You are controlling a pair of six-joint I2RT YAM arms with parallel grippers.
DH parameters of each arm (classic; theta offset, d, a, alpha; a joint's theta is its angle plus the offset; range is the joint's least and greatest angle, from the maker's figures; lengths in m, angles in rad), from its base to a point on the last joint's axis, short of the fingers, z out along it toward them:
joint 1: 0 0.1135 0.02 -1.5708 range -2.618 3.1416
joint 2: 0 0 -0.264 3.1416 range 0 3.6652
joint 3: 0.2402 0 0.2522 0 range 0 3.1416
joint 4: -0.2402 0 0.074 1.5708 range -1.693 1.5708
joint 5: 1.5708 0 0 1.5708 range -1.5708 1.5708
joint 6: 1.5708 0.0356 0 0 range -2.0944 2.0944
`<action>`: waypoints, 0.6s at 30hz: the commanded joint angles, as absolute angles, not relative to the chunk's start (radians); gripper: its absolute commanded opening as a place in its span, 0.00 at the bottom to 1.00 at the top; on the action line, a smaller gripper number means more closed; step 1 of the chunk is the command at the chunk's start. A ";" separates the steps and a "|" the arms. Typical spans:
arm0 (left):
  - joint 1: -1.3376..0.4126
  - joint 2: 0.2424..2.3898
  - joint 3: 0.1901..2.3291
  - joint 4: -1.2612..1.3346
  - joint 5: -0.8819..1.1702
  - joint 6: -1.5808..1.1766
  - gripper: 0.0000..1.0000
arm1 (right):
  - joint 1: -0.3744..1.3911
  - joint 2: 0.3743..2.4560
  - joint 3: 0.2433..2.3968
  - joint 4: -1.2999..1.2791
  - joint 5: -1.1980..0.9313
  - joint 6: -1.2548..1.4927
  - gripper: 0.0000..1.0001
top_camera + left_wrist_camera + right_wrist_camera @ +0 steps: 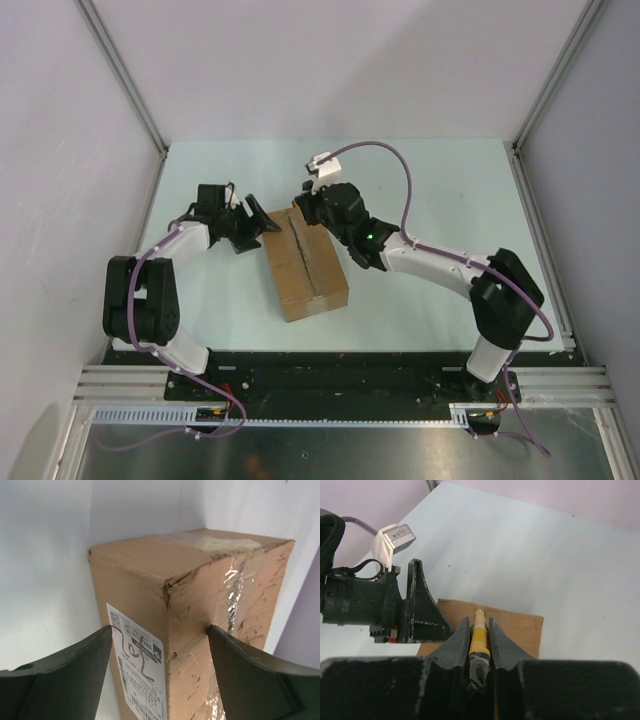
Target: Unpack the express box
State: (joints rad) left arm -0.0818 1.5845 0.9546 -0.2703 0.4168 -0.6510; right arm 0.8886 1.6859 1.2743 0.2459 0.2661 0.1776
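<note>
The express box [305, 262] lies in the middle of the surface [430, 190] between the two arms, taped seam up, its white label [135, 665] facing the left arm [185, 240]. The left jaws stand wide, either side of the box's far left corner (a dented one) and just beside it. The right jaws are narrow, clamped on a yellow-and-black knife [479, 632] above the box's far end; whether its tip touches cardboard I cannot tell.
</note>
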 commanded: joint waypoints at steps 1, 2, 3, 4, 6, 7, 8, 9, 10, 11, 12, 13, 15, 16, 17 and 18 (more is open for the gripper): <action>-0.081 1.624 0.963 -0.267 0.460 -0.640 0.76 | 0.911 1.756 1.367 0.360 0.337 0.072 0.00; -0.081 1.635 0.962 -0.267 0.462 -0.640 0.75 | 0.913 1.764 1.373 0.362 0.342 0.063 0.00; -0.081 1.640 0.962 -0.267 0.462 -0.638 0.74 | 0.914 1.775 1.385 0.361 0.344 0.064 0.00; -0.081 1.643 0.962 -0.267 0.460 -0.637 0.73 | 0.919 1.793 1.393 0.357 0.347 0.061 0.00; -0.080 1.652 0.963 -0.267 0.468 -0.630 0.73 | 0.920 1.812 1.404 0.351 0.345 0.066 0.00; -0.080 1.654 0.963 -0.267 0.472 -0.630 0.73 | 0.922 1.821 1.416 0.341 0.344 0.067 0.00; -0.080 1.652 0.963 -0.267 0.472 -0.627 0.73 | 0.925 1.836 1.419 0.338 0.347 0.069 0.00; -0.080 1.652 0.962 -0.267 0.472 -0.626 0.73 | 0.928 1.844 1.423 0.334 0.348 0.072 0.00; -0.080 1.652 0.962 -0.267 0.477 -0.624 0.73 | 0.930 1.850 1.433 0.327 0.353 0.072 0.00; -0.080 1.651 0.960 -0.265 0.480 -0.623 0.73 | 0.933 1.865 1.437 0.324 0.354 0.072 0.00; -0.080 1.652 0.959 -0.267 0.485 -0.623 0.73 | 0.934 1.871 1.440 0.319 0.359 0.074 0.00; -0.080 1.654 0.959 -0.267 0.488 -0.623 0.73 | 0.934 1.879 1.448 0.313 0.370 0.066 0.00; -0.080 1.654 0.957 -0.265 0.499 -0.621 0.73 | 0.936 1.893 1.453 0.310 0.383 0.063 0.00; -0.078 1.655 0.957 -0.267 0.500 -0.620 0.73 | 0.936 1.897 1.456 0.311 0.397 0.054 0.00; -0.078 1.654 0.957 -0.267 0.499 -0.618 0.74 | 0.936 1.902 1.462 0.311 0.400 0.051 0.00; -0.078 1.651 0.954 -0.267 0.496 -0.618 0.74 | 0.934 1.910 1.466 0.305 0.405 0.049 0.00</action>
State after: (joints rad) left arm -0.0727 1.6230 0.9581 -0.2272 0.5030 -0.6537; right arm 0.9287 1.8908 1.4082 0.2813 0.3508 0.0742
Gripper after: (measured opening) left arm 0.737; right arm 0.158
